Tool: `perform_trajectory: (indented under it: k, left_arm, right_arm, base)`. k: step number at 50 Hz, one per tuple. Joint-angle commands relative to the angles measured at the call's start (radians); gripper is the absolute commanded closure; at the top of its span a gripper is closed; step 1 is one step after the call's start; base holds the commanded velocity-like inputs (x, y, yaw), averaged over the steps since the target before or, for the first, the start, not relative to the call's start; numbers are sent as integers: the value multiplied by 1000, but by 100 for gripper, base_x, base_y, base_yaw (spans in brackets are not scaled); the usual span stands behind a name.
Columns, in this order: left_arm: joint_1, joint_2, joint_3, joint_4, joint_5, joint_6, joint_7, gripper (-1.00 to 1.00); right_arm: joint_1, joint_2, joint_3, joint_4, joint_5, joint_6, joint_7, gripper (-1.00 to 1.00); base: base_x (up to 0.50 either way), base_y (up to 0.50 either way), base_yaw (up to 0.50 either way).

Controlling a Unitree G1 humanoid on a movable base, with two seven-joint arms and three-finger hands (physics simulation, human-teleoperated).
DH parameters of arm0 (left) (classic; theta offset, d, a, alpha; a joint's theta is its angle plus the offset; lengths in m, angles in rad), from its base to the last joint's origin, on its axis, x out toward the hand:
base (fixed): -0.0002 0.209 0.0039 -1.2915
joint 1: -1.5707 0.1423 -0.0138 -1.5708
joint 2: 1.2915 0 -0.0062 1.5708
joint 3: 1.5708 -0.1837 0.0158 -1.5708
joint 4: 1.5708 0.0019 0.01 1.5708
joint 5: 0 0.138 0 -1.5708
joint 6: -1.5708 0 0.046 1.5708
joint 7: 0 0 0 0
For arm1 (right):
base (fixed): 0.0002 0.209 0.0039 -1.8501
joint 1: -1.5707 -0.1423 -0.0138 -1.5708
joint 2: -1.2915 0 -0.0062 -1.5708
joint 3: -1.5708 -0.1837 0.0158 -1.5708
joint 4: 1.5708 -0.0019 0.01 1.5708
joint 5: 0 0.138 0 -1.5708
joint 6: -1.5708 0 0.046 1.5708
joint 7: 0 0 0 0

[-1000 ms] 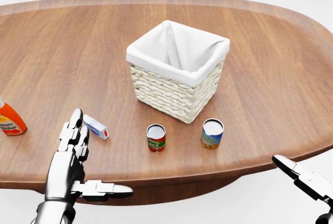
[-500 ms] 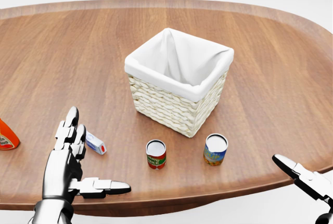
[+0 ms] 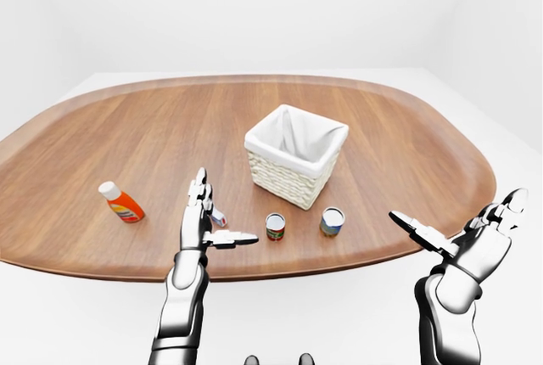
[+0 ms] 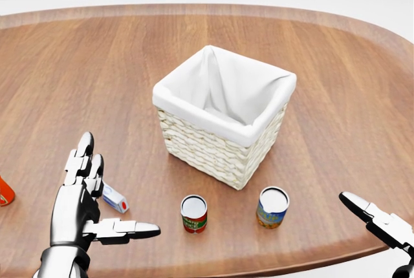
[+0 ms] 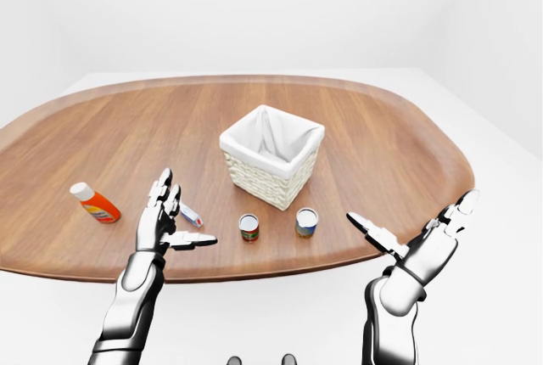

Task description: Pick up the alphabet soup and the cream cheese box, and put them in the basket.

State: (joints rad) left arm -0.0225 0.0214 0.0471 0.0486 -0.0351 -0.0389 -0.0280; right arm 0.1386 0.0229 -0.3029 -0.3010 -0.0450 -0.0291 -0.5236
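White-and-blue box (image 4: 114, 197) lies flat on the table, just beside my left hand (image 4: 81, 203) on the side toward the basket (image 4: 223, 113), its long axis slanting toward the near table edge. Left fingers spread, empty; right hand (image 3: 471, 242) open, far off. Soup (image 4: 193, 213) stands below the basket.

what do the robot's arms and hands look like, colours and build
Both arms are white with rounded, segmented forearm shells split by dark seams. The left robot hand and right robot hand each have blocky, jointed fingers with black joints and white tips. No cables, markings or sleeves are visible.
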Motion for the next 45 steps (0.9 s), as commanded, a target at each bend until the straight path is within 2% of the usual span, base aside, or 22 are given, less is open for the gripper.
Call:
perform_trajectory:
  k: [1, 5, 7, 13, 14, 15, 16, 18, 23, 26, 34, 35, 39, 45]
  left_arm:
    - [-3, 1, 2, 5, -2, 6, 5, -100]
    - [-11, 2, 2, 27, 0, -10, 4, -100]
    - [-5, 1, 0, 12, 0, -2, 3, -100]
    - [-10, 1, 2, 28, -2, -12, 2, -100]
    - [-10, 1, 2, 25, -2, -9, 3, -100]
    - [-4, 1, 0, 5, -2, 5, 4, -100]
    - [-4, 1, 0, 4, -2, 6, 3, -100]
    - [-11, 1, 3, 30, -3, -13, 2, -100]
    - [-1, 1, 2, -4, -7, 12, 3, -100]
    - [-4, 1, 3, 5, -8, 6, 2, -100]
    - [-2, 0, 3, -11, -11, 23, 5, -100]
    - [-8, 1, 6, 5, -14, 13, 4, -100]
    - [-15, 1, 10, 24, -22, 2, 4, -100]
    - [-10, 2, 11, 1, -25, 21, 11, -100]
  right_arm:
    - [1, 0, 0, -1, 3, 1, 0, -100]
    - [1, 1, 0, -6, 3, 6, 0, -100]
    - [0, 1, 0, -4, 3, 4, 0, -100]
    - [4, 4, -1, -24, 4, 18, 0, -100]
    - [5, 4, -1, -29, 4, 22, 0, -100]
    - [4, 4, -1, -22, 4, 16, 0, -100]
    - [5, 4, -1, -29, 5, 23, 0, -100]
    - [3, 4, -2, -26, 5, 21, 0, -100]
    - [3, 4, -2, -18, 6, 13, 0, -100]
    - [3, 4, -3, -16, 7, 10, 0, -100]
    - [0, 2, -4, -6, 9, 4, 0, -100]
    - [1, 2, -4, -15, 9, 12, 0, -100]
    - [1, 3, -5, -16, 11, 12, 0, -100]
    - [5, 5, -5, -31, 11, 23, 0, -100]
  base:
    - [17, 0, 0]
    - [17, 0, 0]
    - [17, 0, 0]
    - [17, 0, 0]
    - [16, 0, 0]
    - [17, 0, 0]
    - [17, 0, 0]
    - [17, 0, 0]
    - [17, 0, 0]
    - [16, 0, 0]
    - [17, 0, 0]
    - [17, 0, 0]
    - [17, 0, 0]
    - [17, 0, 0]
